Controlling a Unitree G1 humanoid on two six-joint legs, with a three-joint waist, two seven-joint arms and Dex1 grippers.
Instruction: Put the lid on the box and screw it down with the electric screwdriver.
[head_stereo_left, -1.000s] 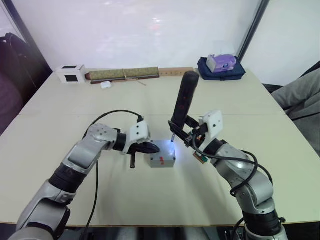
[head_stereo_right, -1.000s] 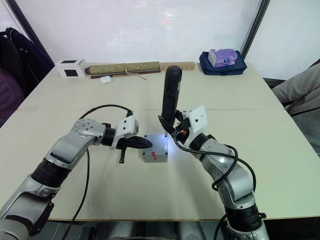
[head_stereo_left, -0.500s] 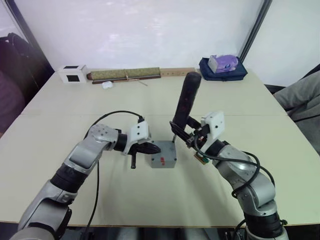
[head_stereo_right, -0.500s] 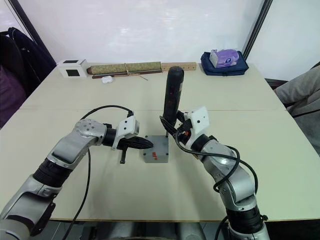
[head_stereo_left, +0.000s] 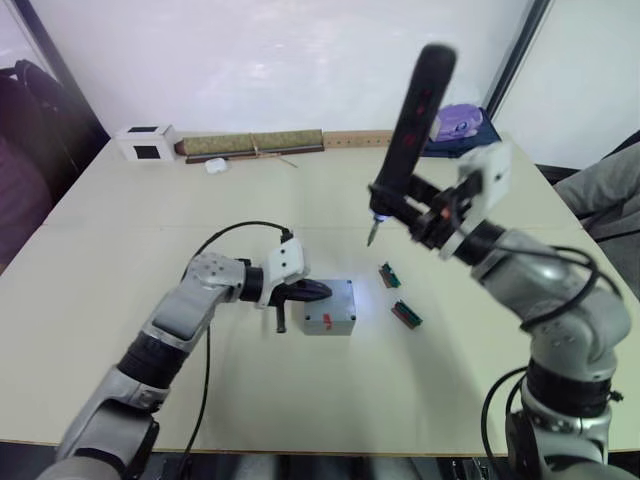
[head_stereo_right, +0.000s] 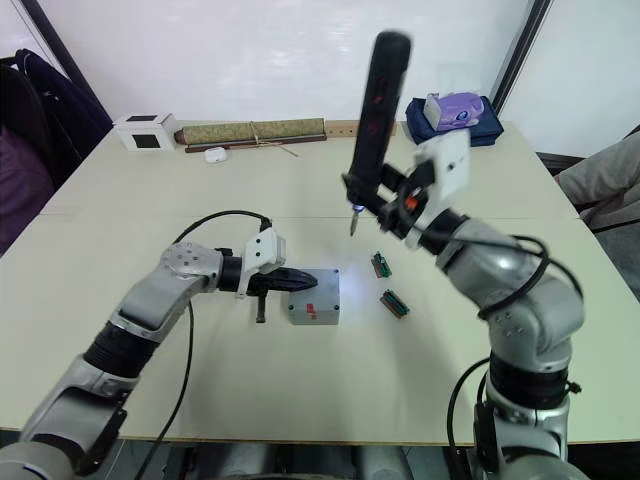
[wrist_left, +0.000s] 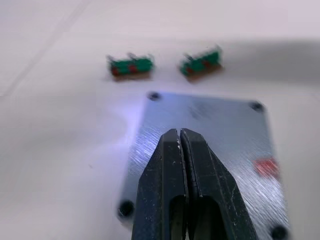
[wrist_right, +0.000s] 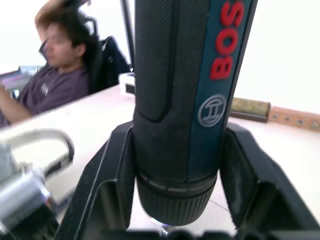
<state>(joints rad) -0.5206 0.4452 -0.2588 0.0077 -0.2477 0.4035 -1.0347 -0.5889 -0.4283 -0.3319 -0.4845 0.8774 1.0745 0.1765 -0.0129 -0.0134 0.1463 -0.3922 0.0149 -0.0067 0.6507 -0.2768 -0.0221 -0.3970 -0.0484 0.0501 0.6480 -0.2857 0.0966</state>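
Nearest you, the left gripper (head_stereo_left: 318, 291) lies with its fingers pressed together and nothing between them, their tips resting on the lid (head_stereo_left: 330, 305), which already sits square on the box (head_stereo_right: 314, 310) near the middle of the table (head_stereo_left: 120, 250). Keep that downward pressure so the lid cannot twist. Screw holes show at the lid's corners, but whether each holds a screw cannot be told.

Just to the right of the box lie two small green circuit strips (head_stereo_left: 397, 295); steer clear of them. Higher up and behind, the right gripper (head_stereo_left: 408, 205) clamps the screwdriver (head_stereo_left: 410, 125), tilted, its bit well above the lid. Carry it away to the right and lay it down on the table.

On the tool's body, red letters read "BOS" before running out of sight, with a round emblem beneath.
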